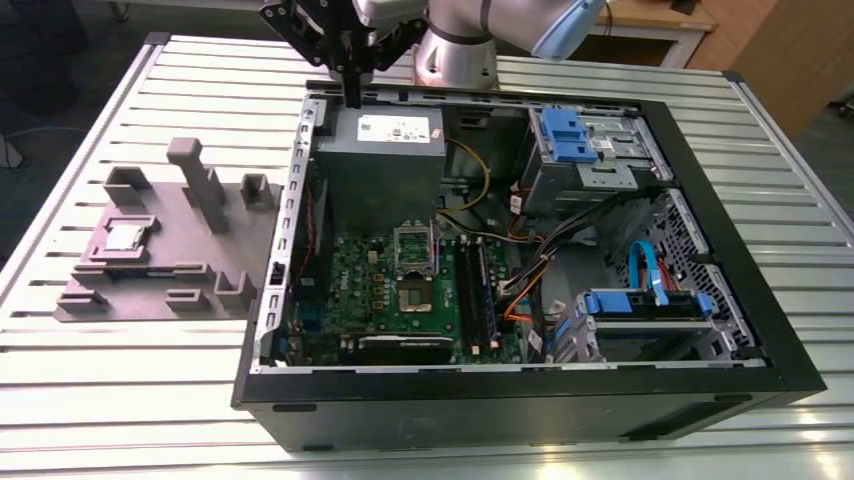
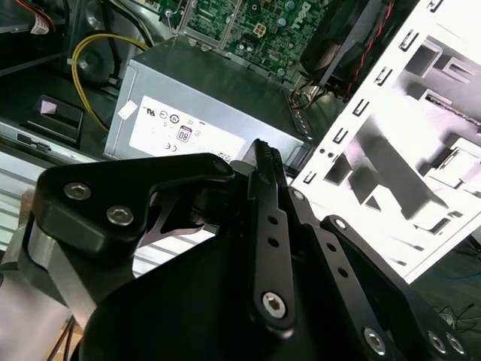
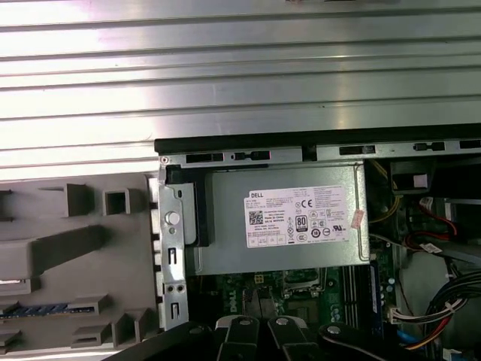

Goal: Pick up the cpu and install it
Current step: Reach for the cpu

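Note:
The cpu [image 1: 127, 237], a small silver square, lies in a recess of the grey holder block [image 1: 200, 262] on the exterior view's left, outside the computer case. My gripper [image 1: 354, 97] hangs over the case's far edge, just above the grey power supply [image 1: 380, 140], well away from the cpu. Its black fingers [image 2: 263, 162] look pressed together with nothing between them. Inside the case, the motherboard's socket frame [image 1: 416, 262] sits in the middle of the green board [image 1: 360, 300]. The first wrist view has the power supply [image 3: 285, 218] and the socket [image 3: 301, 282] beyond it.
The open black case [image 1: 534, 395] stands on a slatted metal table [image 1: 134, 400]. Blue drive cages [image 1: 581, 140] and loose cables [image 1: 534, 270] fill the exterior view's right half of the case. The holder block [image 3: 75, 248] has raised posts.

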Available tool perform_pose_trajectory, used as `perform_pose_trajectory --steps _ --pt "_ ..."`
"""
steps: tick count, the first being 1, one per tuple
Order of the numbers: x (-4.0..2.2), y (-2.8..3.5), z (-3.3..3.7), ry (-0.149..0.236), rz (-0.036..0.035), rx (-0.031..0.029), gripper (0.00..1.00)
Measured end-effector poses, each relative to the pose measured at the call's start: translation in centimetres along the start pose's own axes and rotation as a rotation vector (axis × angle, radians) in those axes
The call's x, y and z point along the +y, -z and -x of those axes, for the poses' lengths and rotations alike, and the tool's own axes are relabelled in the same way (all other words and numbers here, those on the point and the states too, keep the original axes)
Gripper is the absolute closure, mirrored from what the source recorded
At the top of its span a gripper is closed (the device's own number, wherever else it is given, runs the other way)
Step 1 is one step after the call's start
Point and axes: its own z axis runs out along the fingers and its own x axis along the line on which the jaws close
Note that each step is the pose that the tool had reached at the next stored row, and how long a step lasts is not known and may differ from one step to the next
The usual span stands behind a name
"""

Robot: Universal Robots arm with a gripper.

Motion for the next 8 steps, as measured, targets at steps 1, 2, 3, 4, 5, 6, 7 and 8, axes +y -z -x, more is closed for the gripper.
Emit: perform_pose_trajectory --steps 1,2,3,4,5,6,7,8 --pt "0.0 0.0 -0.04 0.0 0.0 0.0 0.9" --pt "0.0 0.0 -0.08 0.0 -0.0001 0.0 0.9" --pt "-0.01 0.01 -0.12 0.0 -0.0001 0.0 0.9" --pt "-0.11 0.04 -1.48 0.0 0.0 0.0 0.9" --pt "-0.11 0.05 -1.48 0.0 -0.0001 0.0001 0.9" --pt "-0.11 0.05 -1.5 0.0 -0.0001 0.0001 0.9" --pt "-0.12 0.04 -1.55 0.0 -0.0001 0.0 0.9" --pt "-0.12 0.04 -1.57 0.0 -0.0001 0.0001 0.9"
